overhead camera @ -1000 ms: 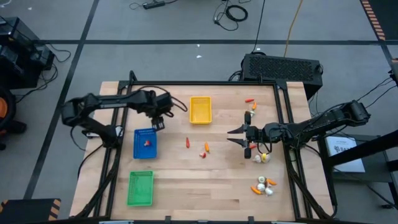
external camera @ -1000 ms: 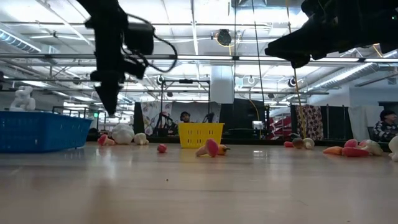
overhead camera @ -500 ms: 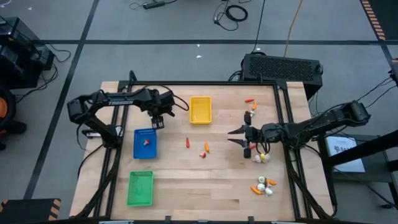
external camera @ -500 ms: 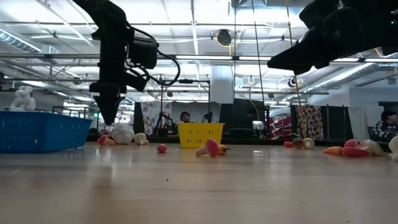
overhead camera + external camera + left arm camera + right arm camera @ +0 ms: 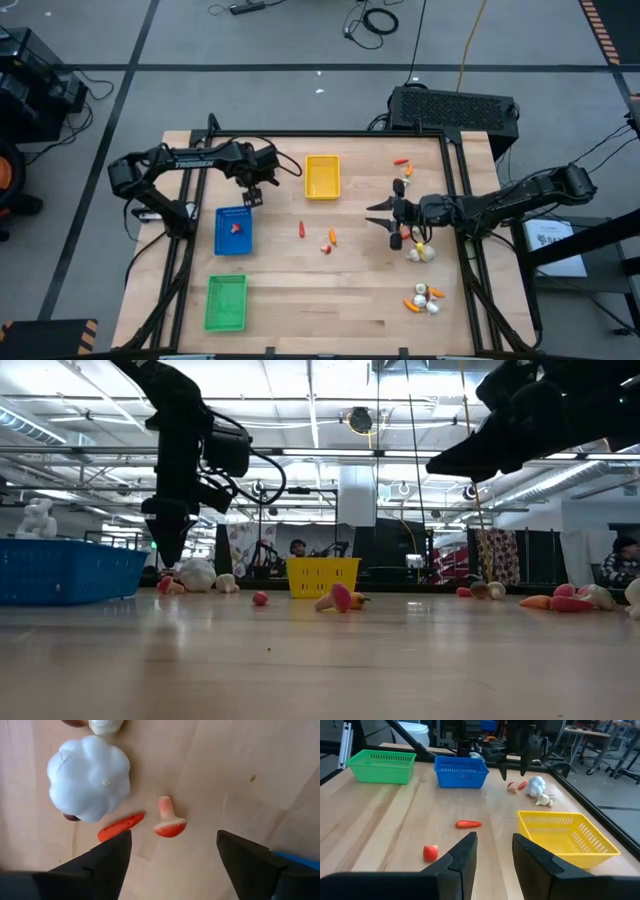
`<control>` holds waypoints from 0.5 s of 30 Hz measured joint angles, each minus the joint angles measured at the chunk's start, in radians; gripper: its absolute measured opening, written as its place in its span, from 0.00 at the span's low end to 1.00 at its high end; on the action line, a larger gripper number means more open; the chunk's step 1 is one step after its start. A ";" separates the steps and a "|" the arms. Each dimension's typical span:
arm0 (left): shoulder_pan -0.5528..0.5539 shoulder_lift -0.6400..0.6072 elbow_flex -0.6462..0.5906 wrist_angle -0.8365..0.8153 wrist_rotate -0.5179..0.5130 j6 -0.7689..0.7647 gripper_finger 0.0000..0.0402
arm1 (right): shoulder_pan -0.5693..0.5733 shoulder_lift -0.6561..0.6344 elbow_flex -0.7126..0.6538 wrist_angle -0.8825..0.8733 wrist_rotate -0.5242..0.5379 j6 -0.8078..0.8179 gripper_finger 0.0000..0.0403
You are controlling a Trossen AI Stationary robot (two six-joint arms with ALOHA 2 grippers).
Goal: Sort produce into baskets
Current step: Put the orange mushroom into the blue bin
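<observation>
High view: at middle left the left hand (image 5: 254, 197) hovers with fingers spread, empty, above the table just behind the blue tray (image 5: 233, 230); next it must descend on the mushroom piece (image 5: 169, 820). At middle right the right hand (image 5: 388, 216) waits half-open, grasping nothing, beside garlic (image 5: 420, 253).

The light wooden table (image 5: 300, 290) holds 3 small plastic trays, yellow (image 5: 322, 177), blue (image 5: 233, 230) and green (image 5: 226, 303), plus scattered tiny toy vegetables (image 5: 424, 299).
</observation>
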 joint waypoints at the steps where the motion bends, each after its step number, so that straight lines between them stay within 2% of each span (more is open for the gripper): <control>1: 0.001 0.000 0.000 0.004 0.000 0.000 0.76 | -0.002 0.000 0.000 0.000 0.000 0.000 0.29; 7: 0.026 0.038 -0.028 0.069 0.042 -0.001 0.77 | -0.014 0.000 0.000 0.000 0.000 0.000 0.29; 15: 0.054 0.078 -0.084 0.124 0.045 0.009 0.77 | -0.014 0.000 0.000 0.000 0.000 0.000 0.29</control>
